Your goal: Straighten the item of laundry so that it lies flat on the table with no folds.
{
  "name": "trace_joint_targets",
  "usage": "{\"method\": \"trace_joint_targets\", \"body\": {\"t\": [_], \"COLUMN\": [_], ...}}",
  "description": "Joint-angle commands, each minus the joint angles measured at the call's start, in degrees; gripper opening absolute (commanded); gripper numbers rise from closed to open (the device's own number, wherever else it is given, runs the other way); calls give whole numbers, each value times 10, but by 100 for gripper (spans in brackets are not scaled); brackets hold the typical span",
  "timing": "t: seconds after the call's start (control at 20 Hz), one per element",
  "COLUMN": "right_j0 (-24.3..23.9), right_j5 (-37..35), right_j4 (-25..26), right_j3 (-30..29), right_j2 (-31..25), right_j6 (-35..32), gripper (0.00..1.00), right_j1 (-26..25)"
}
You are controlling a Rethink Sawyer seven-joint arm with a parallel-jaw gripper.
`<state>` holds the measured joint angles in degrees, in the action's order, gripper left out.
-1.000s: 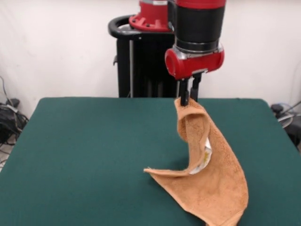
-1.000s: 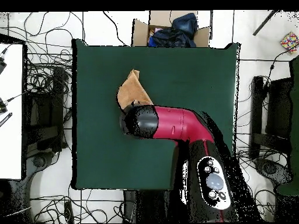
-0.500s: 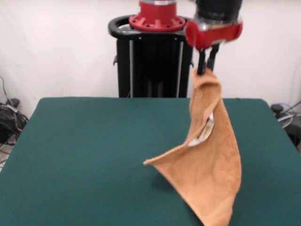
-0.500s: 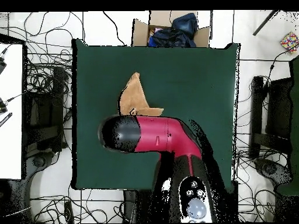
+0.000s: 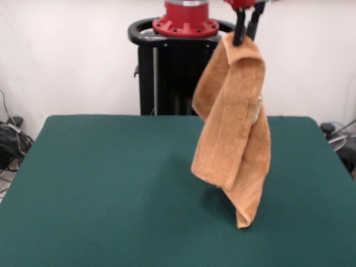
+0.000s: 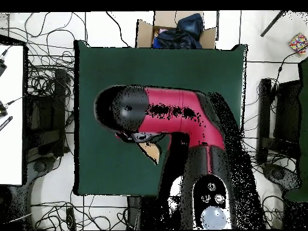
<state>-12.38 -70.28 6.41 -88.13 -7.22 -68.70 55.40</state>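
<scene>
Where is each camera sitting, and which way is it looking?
Front view: it sits across the table from the robot, looking down at an angle towards it; the hand shows at the top edge, shut on the hanging towel.
Overhead view: it sits above the table, looking straight down; the red and black arm fills the middle, and only a bit of towel peeks out beneath it.
Both share the towel and the green table.

A light orange-tan terry towel (image 5: 233, 122) with a ribbed woven band hangs before a dark green cloth-topped table (image 5: 100, 183) and a red-and-black robot arm (image 6: 174, 117).
</scene>
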Motion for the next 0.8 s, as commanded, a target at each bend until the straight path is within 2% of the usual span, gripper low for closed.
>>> {"method": "trace_joint_targets", "body": {"t": [0.05, 0.35, 0.8], "right_j0": [-25, -34, -30], "right_j5": [-104, -154, -269], "right_j4": [30, 51, 101], "right_j3": [203, 345, 586], "right_j2": [-36, -63, -106], "right_j6": [-63, -14, 73], "gripper": [0, 0, 0], "right_j1": [-80, -175, -308]}}
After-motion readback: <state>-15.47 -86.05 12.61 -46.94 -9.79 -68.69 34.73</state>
